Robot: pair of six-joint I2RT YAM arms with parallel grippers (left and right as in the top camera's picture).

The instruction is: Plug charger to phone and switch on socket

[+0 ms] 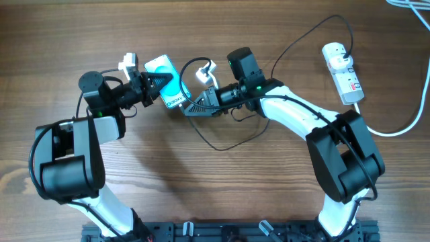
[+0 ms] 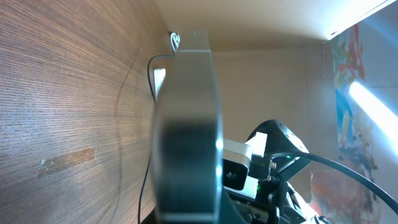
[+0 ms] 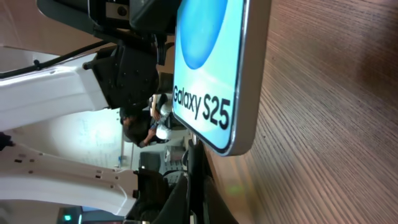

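My left gripper (image 1: 153, 82) is shut on the phone (image 1: 163, 72) and holds it tilted above the table, cyan screen up. In the left wrist view the phone (image 2: 186, 124) is a blurred grey slab seen edge-on. My right gripper (image 1: 189, 107) is shut on the connector end of the charger (image 1: 225, 148), right at the phone's lower end. In the right wrist view the thin black connector (image 3: 194, 168) sits between my fingers just below the phone (image 3: 208, 62), at its edge. I cannot tell whether it is inserted. The socket (image 1: 344, 74) lies at the far right with the white plug in it.
The socket's thick white cord (image 1: 403, 128) curves off the right edge of the wooden table (image 1: 222, 202). The charger's black cable loops across the middle and back right. The two arms meet close together at the back centre-left.
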